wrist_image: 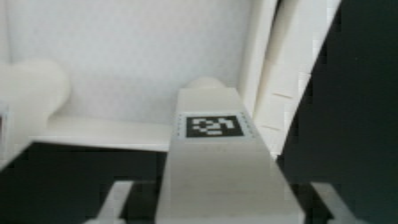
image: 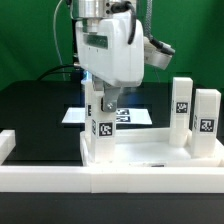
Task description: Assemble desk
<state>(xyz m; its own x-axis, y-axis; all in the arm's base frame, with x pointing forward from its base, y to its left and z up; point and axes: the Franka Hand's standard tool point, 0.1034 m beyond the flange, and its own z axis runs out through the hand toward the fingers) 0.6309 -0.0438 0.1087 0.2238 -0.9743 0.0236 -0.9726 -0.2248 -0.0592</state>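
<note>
White rimmed tabletop panel (image: 150,152) lying flat at lower centre-right of exterior view, one tagged block leg (image: 103,122) upright at its left corner, two more legs (image: 182,104) (image: 206,120) standing upright at right.

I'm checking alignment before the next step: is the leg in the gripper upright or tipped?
Upright. The white square-section plastic leg stands vertically between the gripper fingers above the white rimmed tabletop panel.

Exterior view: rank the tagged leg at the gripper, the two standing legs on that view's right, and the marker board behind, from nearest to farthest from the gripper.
1. Held leg: upright between the jaws of the gripper, centre.
2. Marker board: flat, just behind the gripper.
3. Inner standing leg: exterior view's right.
4. Outer standing leg: farthest right.
</note>
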